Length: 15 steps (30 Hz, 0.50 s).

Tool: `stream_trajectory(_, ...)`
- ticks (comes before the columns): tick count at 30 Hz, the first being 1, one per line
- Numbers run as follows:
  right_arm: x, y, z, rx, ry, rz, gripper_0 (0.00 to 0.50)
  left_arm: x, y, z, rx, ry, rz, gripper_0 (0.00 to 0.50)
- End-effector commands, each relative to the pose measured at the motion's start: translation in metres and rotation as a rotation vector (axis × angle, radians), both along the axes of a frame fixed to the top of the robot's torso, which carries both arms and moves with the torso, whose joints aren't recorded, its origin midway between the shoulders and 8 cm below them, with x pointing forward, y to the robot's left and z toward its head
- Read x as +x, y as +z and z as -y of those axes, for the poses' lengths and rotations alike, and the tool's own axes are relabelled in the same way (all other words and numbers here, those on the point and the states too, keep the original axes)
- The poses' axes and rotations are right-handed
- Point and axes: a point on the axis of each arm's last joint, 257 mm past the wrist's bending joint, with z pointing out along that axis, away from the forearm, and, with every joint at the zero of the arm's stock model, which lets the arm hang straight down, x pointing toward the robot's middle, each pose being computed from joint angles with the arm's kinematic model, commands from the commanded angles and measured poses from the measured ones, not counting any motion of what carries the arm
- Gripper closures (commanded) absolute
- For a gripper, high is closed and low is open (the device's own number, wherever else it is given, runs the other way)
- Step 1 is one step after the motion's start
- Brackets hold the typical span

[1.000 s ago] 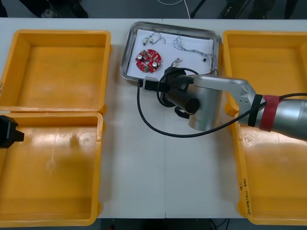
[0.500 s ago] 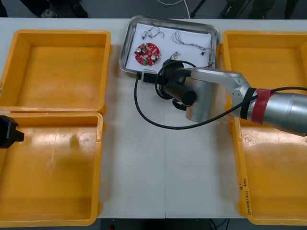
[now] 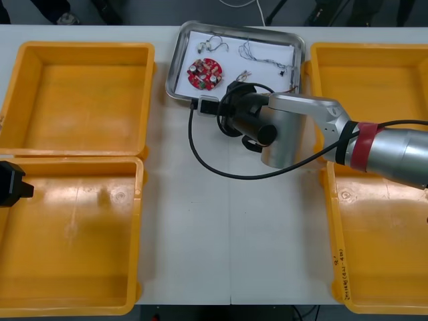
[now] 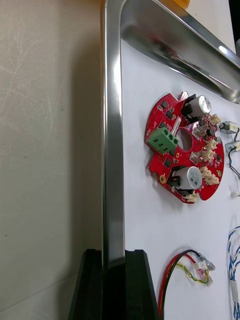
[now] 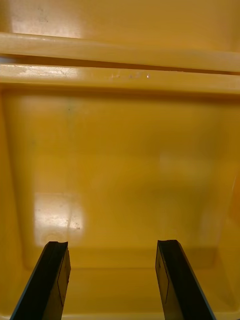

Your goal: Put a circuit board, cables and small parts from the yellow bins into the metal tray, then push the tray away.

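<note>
Metal tray [image 4: 112,150] rim clamped in right hand [image 4: 114,257] per wrist view; left hand [image 5: 112,244] released.

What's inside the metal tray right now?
On its white lining: a round red circuit board, a red and yellow cable, a blue and white cable. The right gripper clamps the rim of the tray; its arm covers the near right part.

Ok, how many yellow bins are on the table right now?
4: far left bin, near left bin, far right bin, near right bin. The right gripper clamps the rim of the metal tray between them; the left gripper hangs open over the near left bin.
</note>
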Motion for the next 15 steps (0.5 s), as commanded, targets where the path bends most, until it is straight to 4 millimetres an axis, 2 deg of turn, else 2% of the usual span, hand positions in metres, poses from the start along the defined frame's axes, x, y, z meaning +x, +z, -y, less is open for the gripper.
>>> stream_trajectory(1,0.0042,-0.0034,-0.0023,0.004,-0.015,-0.005,0.5,-0.0054,0.0107,-0.0143,0.082,-0.064,0.015,0.0)
stream_trajectory(15,0.0072,-0.0028,-0.0046,0.006,-0.011,-0.002,0.5,-0.0054,0.0107,-0.0143,0.082,-0.064,0.015,0.0)
